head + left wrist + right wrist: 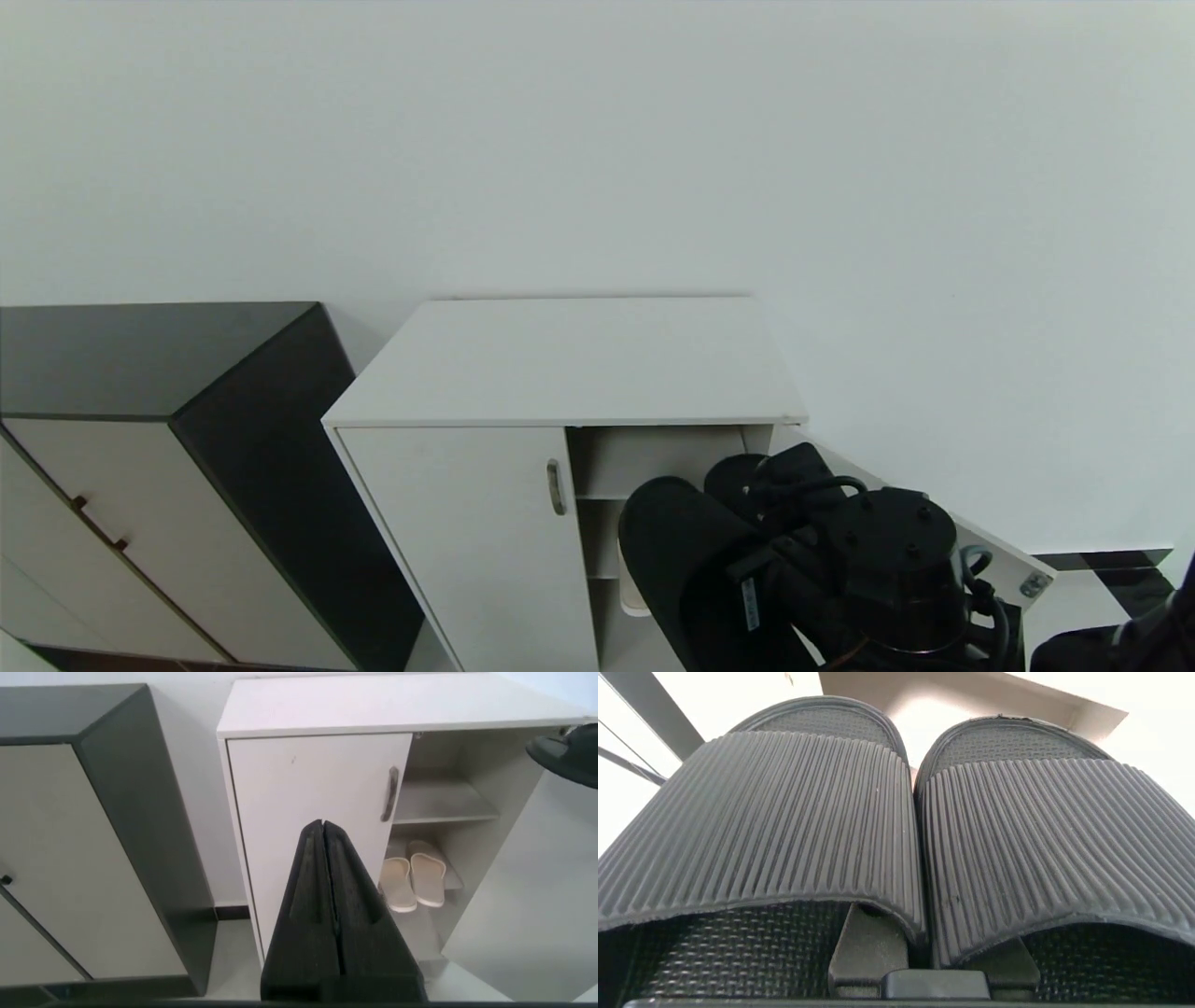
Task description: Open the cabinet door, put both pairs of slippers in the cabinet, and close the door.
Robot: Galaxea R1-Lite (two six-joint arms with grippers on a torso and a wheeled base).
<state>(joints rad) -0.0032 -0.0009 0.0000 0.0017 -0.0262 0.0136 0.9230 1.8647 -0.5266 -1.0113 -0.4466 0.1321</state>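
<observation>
The white cabinet (pixel 569 364) has its left door (pixel 467 541) closed and its right door (pixel 1004 555) swung open. A pair of white slippers (pixel 416 879) lies on a lower shelf inside. My right gripper (pixel 924 957) is shut on a pair of black ribbed slippers (pixel 906 812), one finger under each strap. In the head view the black slippers (pixel 667 551) hang just in front of the open compartment, at shelf height. A black slipper tip (pixel 570 751) shows at the cabinet's open side. My left gripper (pixel 324 905) is shut and empty, held back in front of the closed left door (pixel 318 812).
A dark grey cabinet (pixel 187 448) with pale doors stands close to the left of the white one. A plain white wall runs behind both. An upper shelf (pixel 439 803) sits inside the open compartment. Black and white floor tiles (pixel 1111 569) show at the right.
</observation>
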